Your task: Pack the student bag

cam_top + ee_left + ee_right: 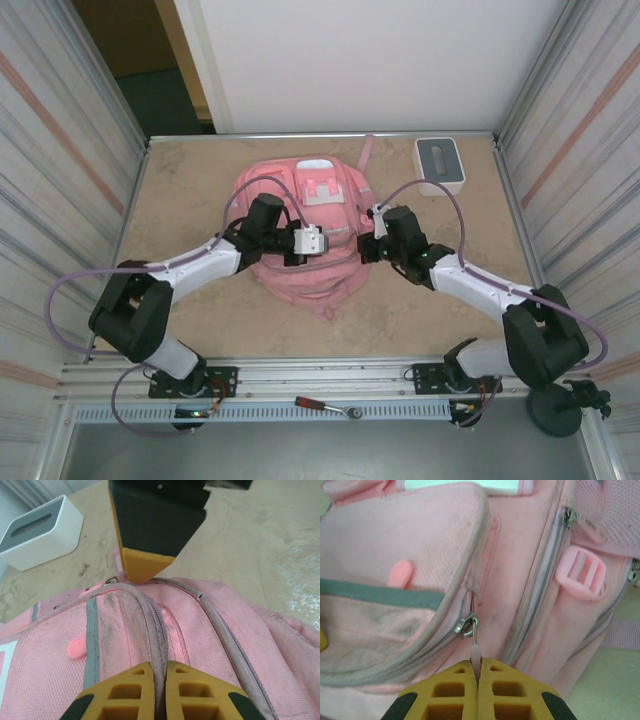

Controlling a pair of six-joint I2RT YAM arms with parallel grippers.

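Student bag (305, 283) lies flat on the worktop (200, 310), near the white box (440, 165) and closer to the arms than it. Soft, floppy fabric, probably light, so it'll bunch and drag if pulled by a panel. Left gripper (159, 669) jaws closed, pinching the front-pocket zip seam (150, 620). Right gripper (478, 672) jaws closed on the zip pull (476, 654). Those look like the best holds.

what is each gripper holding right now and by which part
Both hold the student bag. The right gripper pinches the pink zipper pull tab of a front pocket; the left gripper pinches a raised zipper seam.
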